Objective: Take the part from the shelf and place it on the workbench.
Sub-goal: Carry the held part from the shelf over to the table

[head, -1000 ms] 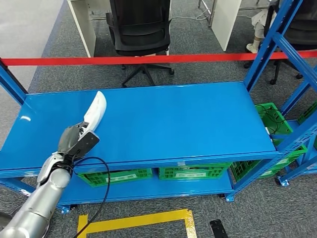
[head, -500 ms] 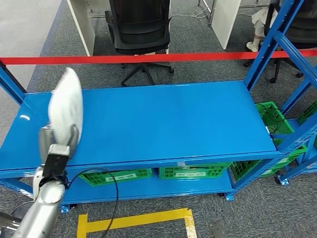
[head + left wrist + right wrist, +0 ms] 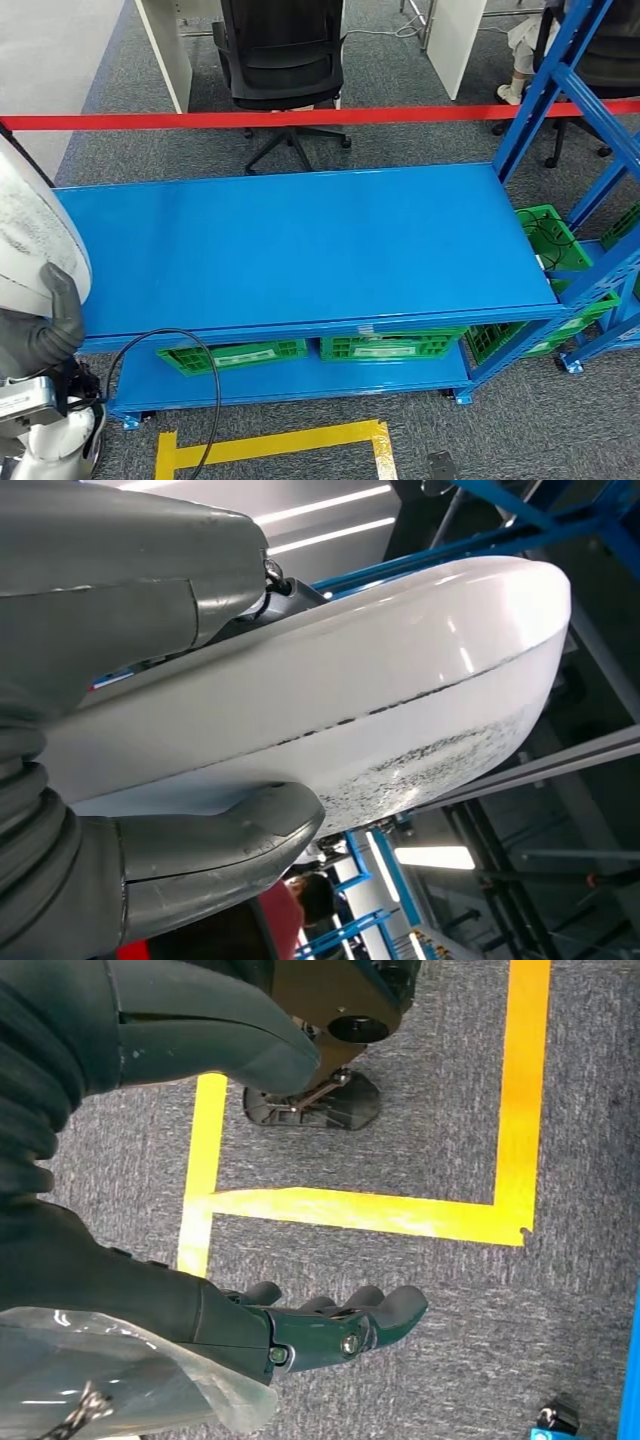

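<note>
The left hand gripped the white part clear of the blue shelf (pickup done); the right hand hung empty, fingers apart; placing remained.

The right hand hangs above grey carpet, fingers apart and holding nothing. Yellow floor tape runs beneath the hand.

Bright, even overhead light; ceiling strips glare off the white part, which looms blurred at the head view's left edge.
</note>
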